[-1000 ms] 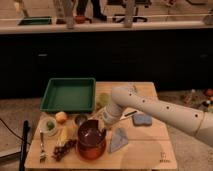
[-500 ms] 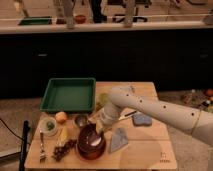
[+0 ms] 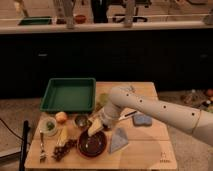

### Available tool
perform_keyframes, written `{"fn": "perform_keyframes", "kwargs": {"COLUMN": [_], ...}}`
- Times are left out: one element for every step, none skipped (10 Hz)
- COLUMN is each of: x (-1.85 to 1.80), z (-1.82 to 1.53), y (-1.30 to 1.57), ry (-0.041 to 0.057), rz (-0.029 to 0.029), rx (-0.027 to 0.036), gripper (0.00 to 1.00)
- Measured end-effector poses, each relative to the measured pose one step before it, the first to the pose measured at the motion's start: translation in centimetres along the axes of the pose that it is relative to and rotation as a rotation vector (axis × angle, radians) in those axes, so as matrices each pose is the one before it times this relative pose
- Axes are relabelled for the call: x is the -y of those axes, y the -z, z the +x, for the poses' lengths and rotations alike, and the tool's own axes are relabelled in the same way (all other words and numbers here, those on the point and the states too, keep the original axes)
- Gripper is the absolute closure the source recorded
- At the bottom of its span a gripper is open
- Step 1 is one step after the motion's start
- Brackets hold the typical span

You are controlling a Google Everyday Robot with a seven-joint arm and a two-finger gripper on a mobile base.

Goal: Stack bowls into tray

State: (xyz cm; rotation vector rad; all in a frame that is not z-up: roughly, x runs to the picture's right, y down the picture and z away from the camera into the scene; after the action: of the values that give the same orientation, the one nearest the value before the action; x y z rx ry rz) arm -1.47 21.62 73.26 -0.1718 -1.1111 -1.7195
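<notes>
About as high as a second ago, with gripper (image 3: 95, 127) at back rim of maroon bowl (image 3: 92, 146) near front edge of table (image 3: 145, 150). It's released. Nothing in green tray (image 3: 67, 95) at back-left corner yet, but maroon bowl already set down and let go.

A second ago the dark maroon bowl (image 3: 93, 145) sat high over the orange bowl (image 3: 81, 150), with a broad band of orange showing under it. Now it has sunk down inside, and only a thin reddish edge shows round it. The gripper (image 3: 96, 128) has stayed at the same height and hangs at the maroon bowl's far rim.
</notes>
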Motion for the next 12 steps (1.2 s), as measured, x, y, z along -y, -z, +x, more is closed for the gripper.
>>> {"fn": "perform_keyframes", "kwargs": {"x": [-0.158,-0.207,-0.253,-0.335,-0.448,-0.438,-0.443,-0.247,-0.226,0.078,0.434,0.404], "z": [-0.022,-0.023,0.006,-0.056,-0.058,-0.074,-0.068,-0.082,-0.301,-0.369,-0.402,-0.571], "y": [0.298,0.264,0.221,-0.039,-0.124,-0.152,-0.535,-0.315,-0.541,-0.444,-0.316,-0.321], "ry": [-0.0057,-0.00883,-0.02327,-0.02737,-0.05505,-0.06808,-0.10612,-0.04225,-0.04004,-0.01665,0.00466,0.00462], "rz": [-0.00828,-0.01114,-0.01649,-0.01122,-0.01413,-0.0178,-0.02315,-0.00672,-0.00209,0.00813,0.01349,0.01805], "rx": [-0.00534,-0.00603,-0.00898,-0.00605,-0.00753,-0.00441,-0.00375,-0.00363,-0.00423,-0.00284,-0.00544,-0.00502], "gripper": [0.2,0.2,0.2,0.2,0.2,0.2,0.2,0.2,0.2,0.2,0.2,0.2]}}
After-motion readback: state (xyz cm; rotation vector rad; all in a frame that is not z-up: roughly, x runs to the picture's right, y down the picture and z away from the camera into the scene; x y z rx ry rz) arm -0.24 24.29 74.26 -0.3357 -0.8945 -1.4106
